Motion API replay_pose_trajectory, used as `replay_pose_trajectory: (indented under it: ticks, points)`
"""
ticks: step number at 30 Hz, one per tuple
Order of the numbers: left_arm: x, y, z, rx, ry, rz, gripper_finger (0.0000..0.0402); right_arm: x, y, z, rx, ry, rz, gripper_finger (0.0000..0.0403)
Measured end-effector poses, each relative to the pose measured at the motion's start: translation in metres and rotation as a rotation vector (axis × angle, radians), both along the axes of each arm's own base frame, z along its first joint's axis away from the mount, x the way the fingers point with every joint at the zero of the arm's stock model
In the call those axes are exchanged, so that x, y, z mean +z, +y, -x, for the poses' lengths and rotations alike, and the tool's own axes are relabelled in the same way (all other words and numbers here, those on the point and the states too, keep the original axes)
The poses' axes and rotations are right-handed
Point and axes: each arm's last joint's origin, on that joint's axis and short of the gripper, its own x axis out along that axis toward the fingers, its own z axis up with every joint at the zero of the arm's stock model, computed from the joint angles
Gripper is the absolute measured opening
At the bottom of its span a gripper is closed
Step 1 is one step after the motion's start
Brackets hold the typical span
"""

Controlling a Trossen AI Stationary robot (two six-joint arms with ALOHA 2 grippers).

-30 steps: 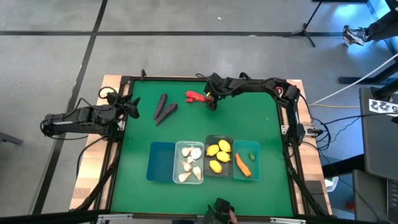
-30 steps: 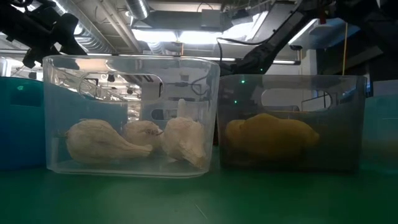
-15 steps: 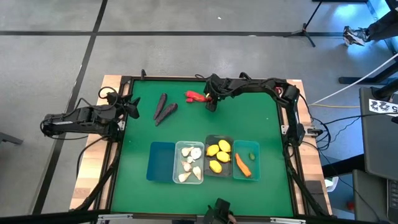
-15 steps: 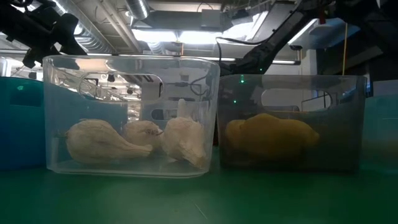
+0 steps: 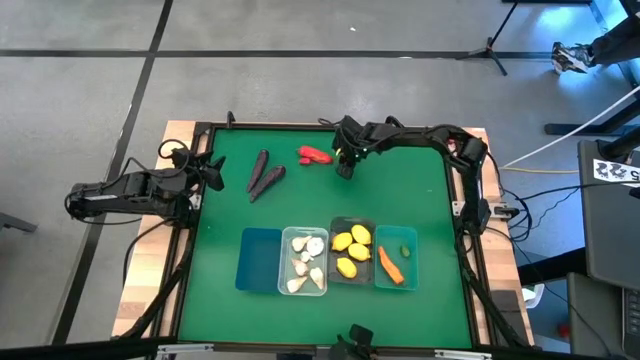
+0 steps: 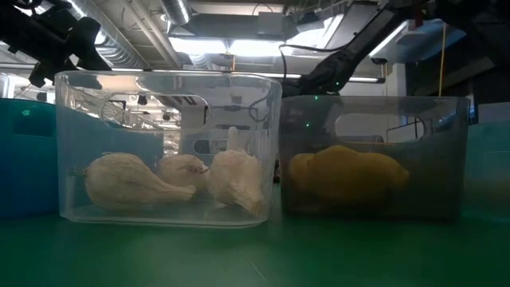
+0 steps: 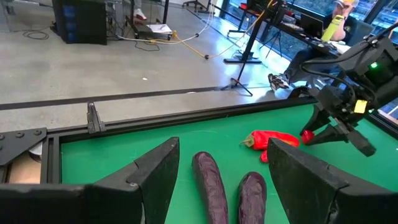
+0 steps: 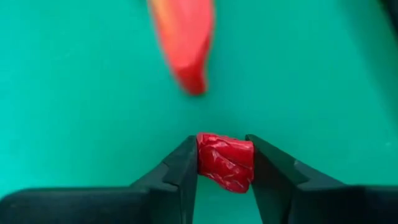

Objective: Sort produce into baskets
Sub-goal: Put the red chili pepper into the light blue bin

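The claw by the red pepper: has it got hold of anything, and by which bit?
Yes. The right gripper pinches a small red piece by its sides; another red pepper lies loose beyond.

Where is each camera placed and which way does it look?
High view: above the table, straight down; left gripper open, right gripper by the red pepper.
Low view: tabletop height, level through the clear bin; an arm above.
Left wrist view: forward past its own fingers to purple pieces.
Right wrist view: down at its fingers clamping a red piece.
Shared: high and left wrist views show the red pepper.
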Motion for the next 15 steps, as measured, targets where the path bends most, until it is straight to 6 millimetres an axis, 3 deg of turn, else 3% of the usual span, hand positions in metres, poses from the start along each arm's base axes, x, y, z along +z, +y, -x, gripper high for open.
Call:
replay_pose_trajectory:
  ticks: [7, 15]
  points:
    - [0.0, 0.0, 0.0, 0.0, 0.0, 0.0, 0.0237, 0.024, 0.014, 0.013, 0.075, -0.016, -0.172, 0.0126]
    - [0.0, 0.0, 0.0, 0.0, -0.001, 0.001, 0.0237, 0.076, 0.048, 0.037, 0.213, -0.08, -0.459, 0.0126]
